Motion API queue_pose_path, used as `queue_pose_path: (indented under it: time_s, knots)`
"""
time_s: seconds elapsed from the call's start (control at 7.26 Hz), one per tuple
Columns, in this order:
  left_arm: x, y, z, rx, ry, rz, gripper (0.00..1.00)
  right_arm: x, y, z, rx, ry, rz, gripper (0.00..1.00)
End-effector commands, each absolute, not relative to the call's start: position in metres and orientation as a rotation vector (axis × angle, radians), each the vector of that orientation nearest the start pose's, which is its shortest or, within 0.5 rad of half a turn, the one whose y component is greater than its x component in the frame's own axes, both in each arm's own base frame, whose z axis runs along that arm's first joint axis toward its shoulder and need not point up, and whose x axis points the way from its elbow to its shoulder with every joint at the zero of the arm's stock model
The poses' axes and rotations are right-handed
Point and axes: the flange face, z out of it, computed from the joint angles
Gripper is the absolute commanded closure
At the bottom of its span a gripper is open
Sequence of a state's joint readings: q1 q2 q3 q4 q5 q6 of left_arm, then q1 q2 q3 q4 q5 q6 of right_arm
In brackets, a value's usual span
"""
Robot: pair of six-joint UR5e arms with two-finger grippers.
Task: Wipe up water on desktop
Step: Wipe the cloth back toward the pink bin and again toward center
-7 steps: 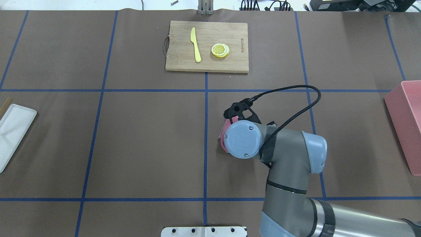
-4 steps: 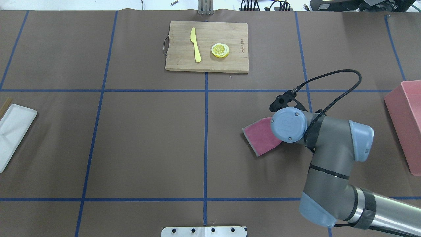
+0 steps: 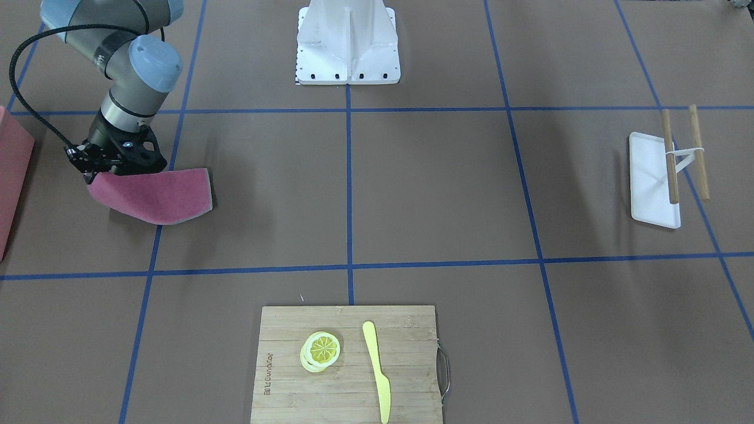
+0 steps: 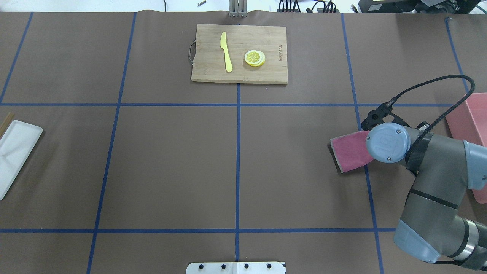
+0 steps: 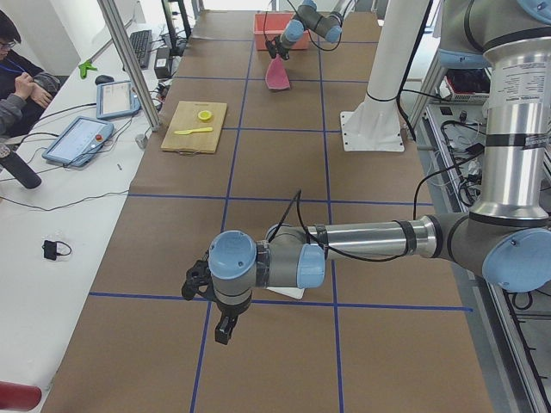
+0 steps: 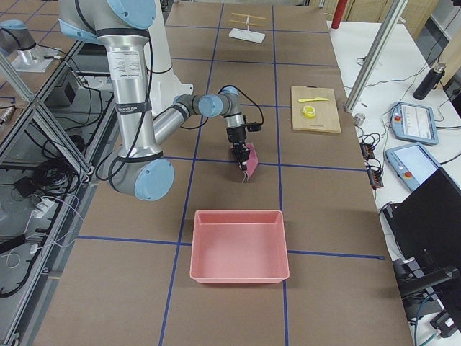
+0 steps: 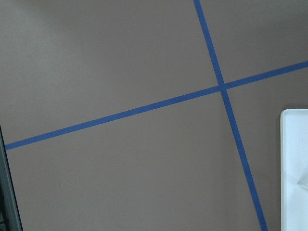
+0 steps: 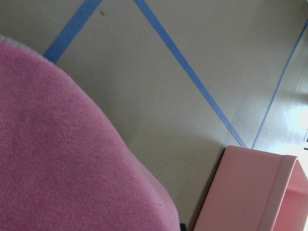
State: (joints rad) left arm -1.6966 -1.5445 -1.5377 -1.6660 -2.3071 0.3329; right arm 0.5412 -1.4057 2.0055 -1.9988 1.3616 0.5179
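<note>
- The near left arm reaches high over the worktop (image 5: 284, 172). Its left gripper (image 5: 224, 328) hangs over a blue tape line (image 5: 155, 298), and its fingers are parted.
- The far right gripper (image 5: 277, 53) holds a pink cloth (image 5: 278, 77) near a pink bin (image 5: 274, 19).
- A cutting board (image 5: 195, 139) carries a lemon slice (image 5: 204, 115) and a yellow knife (image 5: 193, 131).
- A person (image 5: 15, 77) sits at the left edge.

Brown desktop (image 4: 171, 160) with blue tape lines (image 4: 238, 152), bamboo cutting board (image 4: 266, 74), white tray (image 4: 19, 144), pink bin (image 6: 240, 245)

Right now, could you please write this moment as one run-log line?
task: wipe desktop | right gripper: shut on pink cloth, near pink bin | left gripper: over desktop, open
</note>
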Motion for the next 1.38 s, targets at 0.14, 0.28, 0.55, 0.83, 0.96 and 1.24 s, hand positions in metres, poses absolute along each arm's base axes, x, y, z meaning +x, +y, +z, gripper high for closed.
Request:
queue_pose_path:
  time_s: [0.14, 0.28, 0.55, 0.83, 0.96, 1.24]
  knots:
    - [-0.126, -0.47, 0.681, 0.201, 0.711, 0.211, 0.01, -0.445, -0.381, 0.343, 0.326, -0.187, -0.363, 1.0]
    - [-0.126, -0.47, 0.681, 0.201, 0.711, 0.211, 0.01, -0.491, -0.367, 0.305, 0.334, -0.264, -0.281, 1.0]
    - [-0.126, -0.47, 0.683, 0.198, 0.711, 0.211, 0.01, -0.553, -0.357, 0.244, 0.387, -0.465, -0.172, 1.0]
    - [-0.127, -0.469, 0.682, 0.2, 0.711, 0.21, 0.01, -0.615, -0.37, 0.207, 0.423, -0.593, -0.116, 1.0]
    - [-0.126, -0.469, 0.682, 0.2, 0.712, 0.211, 0.01, -0.633, -0.371, 0.178, 0.429, -0.669, -0.064, 1.0]
    - [-0.126, -0.469, 0.682, 0.198, 0.713, 0.209, 0.01, -0.63, -0.366, 0.132, 0.421, -0.761, 0.023, 1.0]
